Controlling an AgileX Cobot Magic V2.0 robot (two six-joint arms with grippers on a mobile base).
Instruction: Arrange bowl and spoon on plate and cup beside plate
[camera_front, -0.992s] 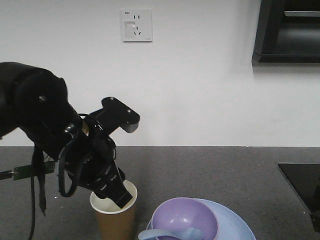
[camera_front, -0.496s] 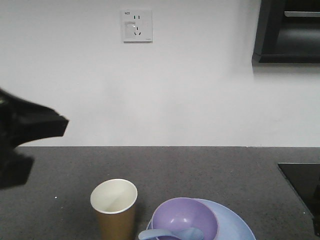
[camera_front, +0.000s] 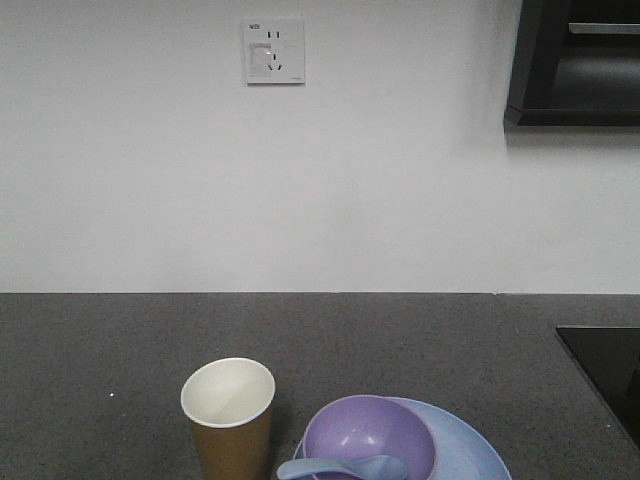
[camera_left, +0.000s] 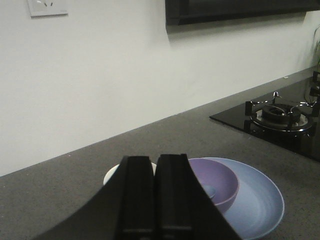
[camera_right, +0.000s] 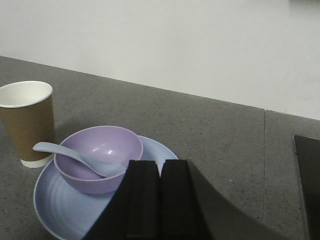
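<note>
The brown paper cup (camera_front: 228, 415) stands upright on the dark counter, just left of the light blue plate (camera_front: 472, 450). The purple bowl (camera_front: 370, 435) sits on the plate, and the pale blue spoon (camera_front: 340, 467) lies in the bowl with its handle over the rim toward the cup. Neither gripper shows in the front view. In the left wrist view my left gripper (camera_left: 155, 158) is shut and empty, held back from the cup (camera_left: 111, 175) and bowl (camera_left: 222, 182). My right gripper (camera_right: 160, 162) is shut and empty too, above the plate's (camera_right: 60, 205) near right side, beside the bowl (camera_right: 97, 150), spoon (camera_right: 75, 155) and cup (camera_right: 27, 122).
A black gas hob (camera_left: 280, 117) is set into the counter to the right of the plate; its corner (camera_front: 605, 370) shows in the front view. A white wall with a socket (camera_front: 273, 52) backs the counter, and a dark cabinet (camera_front: 575, 60) hangs at the upper right.
One second ago my left arm reached into the cup's mouth. It has since pulled away to the left and out of the front view. The cup stands alone.
</note>
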